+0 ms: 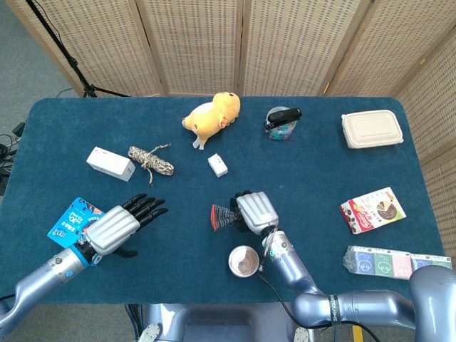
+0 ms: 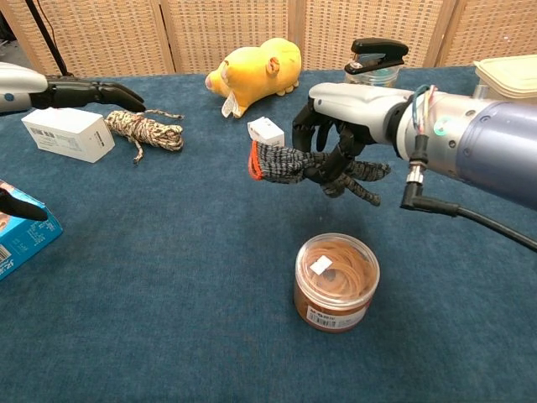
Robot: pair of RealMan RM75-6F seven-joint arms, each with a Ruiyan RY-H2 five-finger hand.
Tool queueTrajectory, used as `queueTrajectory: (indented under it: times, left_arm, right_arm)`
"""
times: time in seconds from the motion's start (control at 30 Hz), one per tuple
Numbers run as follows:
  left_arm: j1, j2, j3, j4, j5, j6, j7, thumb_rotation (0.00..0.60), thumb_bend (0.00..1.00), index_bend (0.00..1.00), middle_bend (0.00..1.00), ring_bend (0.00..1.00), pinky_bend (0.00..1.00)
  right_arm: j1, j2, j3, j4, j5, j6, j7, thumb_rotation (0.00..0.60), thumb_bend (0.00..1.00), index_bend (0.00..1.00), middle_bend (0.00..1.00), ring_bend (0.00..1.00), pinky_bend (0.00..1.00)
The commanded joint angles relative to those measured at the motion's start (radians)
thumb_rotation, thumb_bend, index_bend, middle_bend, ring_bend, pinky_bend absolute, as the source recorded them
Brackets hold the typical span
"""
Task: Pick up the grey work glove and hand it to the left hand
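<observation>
Blue table [image 1: 185, 235], two robot hands, one glove [image 2: 285, 162]

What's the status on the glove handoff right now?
Right hand grips glove, held above the table. Left hand open, empty, fingers toward the glove, gap between them. Nothing between the hands; jar sits below the right hand.

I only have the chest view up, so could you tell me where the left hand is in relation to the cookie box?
Observer: In the head view the left hand hovers over the blue cookie box, fingers spread and pointing toward the glove.
Operator: Thank you. Is there clear table between it and the grey work glove?
Observer: Yes, only bare blue cloth lies between the left hand and the grey work glove.
Operator: And what sits nearest the right hand?
Observer: The round jar stands just in front of the right hand, nearer the robot.
</observation>
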Motion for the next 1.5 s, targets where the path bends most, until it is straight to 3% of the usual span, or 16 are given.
queueTrajectory:
  times: [0.03,0.33,1.0,1.5]
  left_arm:
    - [-0.028,-0.013,-0.006,-0.022,-0.013,-0.03,0.01,0.6,0.0,0.0,0.0,0.0,0.0]
    - [-0.067,-0.031,-0.014,-0.077,-0.069,-0.076,0.082,0.6,0.0,0.0,0.0,0.0,0.0]
    - [-0.054,-0.042,0.07,-0.029,0.004,-0.009,0.037,0.6,0.0,0.0,0.0,0.0,0.0]
    - [-0.083,-0.076,0.062,-0.058,-0.037,-0.037,0.068,0.6,0.0,0.0,0.0,0.0,0.0]
  right_arm:
    - [0.022,-0.015,0.0,-0.024,0.013,0.026,-0.034,0.6,0.47,0.53,0.39,0.34,0.53]
    - [0.07,-0.046,0.018,-0.068,0.056,0.073,-0.087,0.6,0.47,0.53,0.39,0.34,0.53]
    - [0.102,0.031,0.046,-0.134,0.147,0.03,-0.007,0.6,0.47,0.54,0.39,0.34,0.53]
    - [0.123,0.026,0.029,-0.145,0.152,0.043,0.032,0.6,0.48,0.54,0.39,0.34,0.53]
